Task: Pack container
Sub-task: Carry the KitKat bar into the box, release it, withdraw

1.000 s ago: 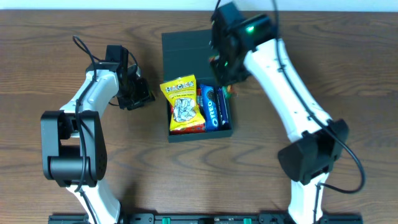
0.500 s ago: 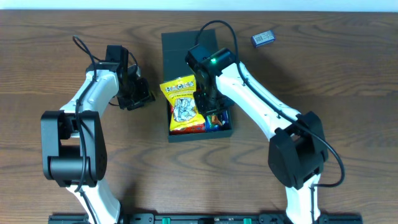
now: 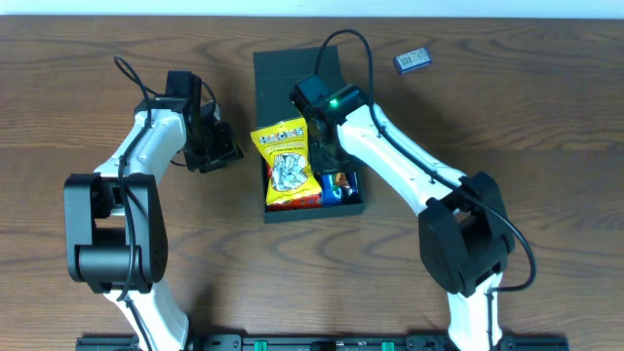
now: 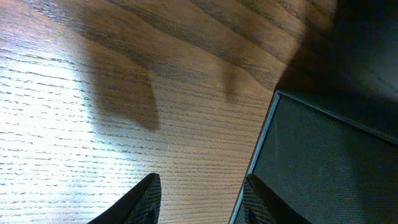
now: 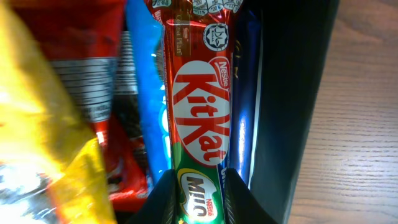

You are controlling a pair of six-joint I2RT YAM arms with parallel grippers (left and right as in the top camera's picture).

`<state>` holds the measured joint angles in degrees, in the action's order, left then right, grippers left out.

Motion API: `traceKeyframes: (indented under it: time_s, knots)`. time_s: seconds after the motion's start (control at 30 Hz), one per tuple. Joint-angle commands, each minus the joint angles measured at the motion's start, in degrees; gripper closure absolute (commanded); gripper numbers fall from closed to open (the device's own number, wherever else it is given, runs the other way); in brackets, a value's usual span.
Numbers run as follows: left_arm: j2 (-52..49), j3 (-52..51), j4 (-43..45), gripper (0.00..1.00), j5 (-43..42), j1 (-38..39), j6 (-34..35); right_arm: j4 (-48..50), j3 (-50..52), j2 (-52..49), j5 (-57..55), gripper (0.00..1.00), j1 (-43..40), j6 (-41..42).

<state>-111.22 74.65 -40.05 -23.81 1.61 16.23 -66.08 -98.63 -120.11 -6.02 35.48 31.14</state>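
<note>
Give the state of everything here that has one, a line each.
container: open, lid folded back, partly packed.
left gripper: open, empty, beside the container.
right gripper: shut on KitKat bar, inside the container.
yellow snack bag: lying in the container.
small blue packet: outside the container, unpacked.

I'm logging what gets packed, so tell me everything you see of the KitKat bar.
The KitKat bar is slim, in a glossy red wrapper with a white logo and a green Milo end. It sits lengthwise in the container, beside its dark wall, over a blue packet. The right gripper is shut on the green end, a finger on each side.
</note>
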Motion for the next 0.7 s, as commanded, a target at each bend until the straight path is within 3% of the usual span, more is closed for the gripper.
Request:
traceKeyframes:
  time_s: [0.0,0.1,0.17,0.2,0.27,0.37,0.53,0.63,0.67]
  knots:
    - [0.7,0.1,-0.1,0.56,0.2,-0.2,-1.1,1.2,1.8,0.5,-1.7,0.99,-0.4,2.4]
    - [0.7,0.1,-0.2,0.56,0.2,-0.2,-1.1,2.7,2.8,0.5,-3.0,0.95,-0.8,2.7]
    - [0.7,0.1,-0.1,0.56,0.2,-0.2,-1.1,3.1,2.9,0.5,-4.4,0.60,-1.1,2.7]
    - [0.7,0.1,-0.1,0.56,0.2,-0.2,-1.1,3.1,2.9,0.5,-4.8,0.49,-1.1,2.7]
    - [0.7,0.1,-0.1,0.55,0.2,-0.2,-1.1,3.3,2.8,0.5,-5.0,0.37,-1.1,2.7]
    - [0.7,0.1,-0.1,0.55,0.2,-0.2,-1.0,2.6,1.8,0.6,-4.9,0.38,-1.4,2.7]
    - [0.7,0.1,-0.1,0.55,0.2,-0.2,-1.0,-1.7,-6.1,1.9,-5.5,0.48,-2.6,2.7]
    - [0.7,0.1,-0.1,0.55,0.2,-0.2,-1.0,-2.2,-12.0,4.0,-8.2,0.48,-4.2,2.6]
    - [0.7,0.1,-0.1,0.55,0.2,-0.2,-1.0,-1.5,-13.5,4.9,-10.2,0.43,-5.0,2.6]
